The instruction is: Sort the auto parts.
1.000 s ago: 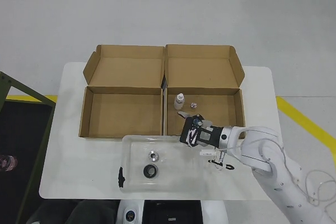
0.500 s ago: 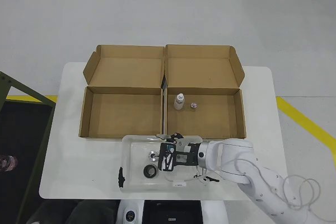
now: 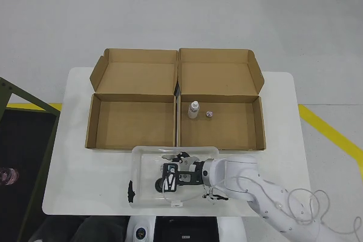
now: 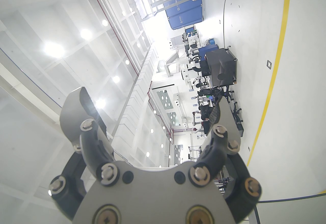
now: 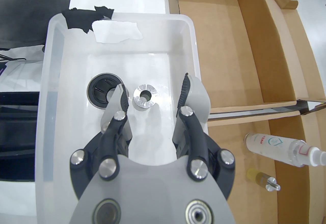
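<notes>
A white worktop (image 3: 66, 151) carries two open cardboard boxes side by side, the left box (image 3: 133, 124) and the right box (image 3: 230, 127), with a clear plastic tub (image 5: 42, 113) just in front of them. The right gripper (image 5: 154, 87) hangs above the tub, jaws half open. The left gripper (image 4: 150, 99) points up at a ceiling, jaws wide. A white bottle (image 5: 275, 148) sits in the right box. In the tub, the black ring (image 5: 102, 91) lies below one jaw of the right gripper and the silver collar (image 5: 145, 96) lies below its jaws. A small metal stud (image 5: 267, 181) rests near the bottle.
</notes>
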Available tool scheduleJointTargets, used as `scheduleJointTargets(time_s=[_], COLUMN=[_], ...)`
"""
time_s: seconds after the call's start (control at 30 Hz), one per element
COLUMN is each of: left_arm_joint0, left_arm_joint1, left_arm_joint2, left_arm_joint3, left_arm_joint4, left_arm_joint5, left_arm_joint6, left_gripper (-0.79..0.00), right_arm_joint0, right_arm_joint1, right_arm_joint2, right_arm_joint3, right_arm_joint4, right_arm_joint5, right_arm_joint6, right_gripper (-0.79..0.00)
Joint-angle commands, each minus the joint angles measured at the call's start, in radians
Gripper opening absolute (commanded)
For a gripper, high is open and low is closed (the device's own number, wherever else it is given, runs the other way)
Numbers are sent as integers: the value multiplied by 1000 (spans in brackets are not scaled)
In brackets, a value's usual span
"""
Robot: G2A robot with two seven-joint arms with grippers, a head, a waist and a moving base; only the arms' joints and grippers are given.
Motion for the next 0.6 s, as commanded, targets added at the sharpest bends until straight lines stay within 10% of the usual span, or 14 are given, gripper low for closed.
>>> scheduleJointTargets(time_s=[0.0,0.57], left_arm_joint0=[0,0], left_arm_joint1=[0,0], left_arm_joint2=[0,0], left_arm_joint3=[0,0], left_arm_joint4=[0,0], left_arm_joint5=[0,0], left_arm_joint6=[0,0], left_gripper=[0,0], right_arm_joint0=[2,16], right_arm_joint1=[-2,-22], right_arm_joint2=[-5,-46], right_arm_joint3=[10,95], right_arm_joint4=[-7,-50], right_arm_joint5=[2,30], right_arm_joint6=[5,8], right_gripper=[-406,-400])
